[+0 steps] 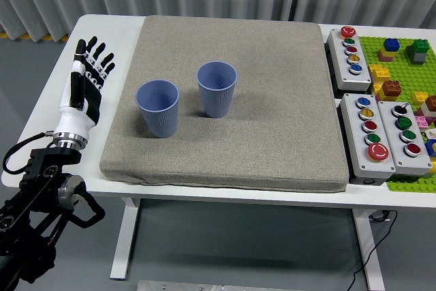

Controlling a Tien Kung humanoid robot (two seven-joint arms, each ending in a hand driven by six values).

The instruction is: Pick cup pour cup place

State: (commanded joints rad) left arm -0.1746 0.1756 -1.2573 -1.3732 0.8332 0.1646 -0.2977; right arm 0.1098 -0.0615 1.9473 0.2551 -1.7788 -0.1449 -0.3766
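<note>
Two blue ribbed cups stand upright on a grey mat [272,120]. The left cup [158,108] is nearer me, the right cup [216,89] a little farther back. They stand close together, apart from each other. My left hand [85,83] is over the white table left of the mat, fingers spread and pointing away from me, holding nothing. It is well clear of the left cup. The right arm is out of view.
Three grey button boxes [349,50] [368,134] [407,135] sit right of the mat. A green baseplate [402,66] with coloured bricks lies at the far right. A curtain hangs behind the table.
</note>
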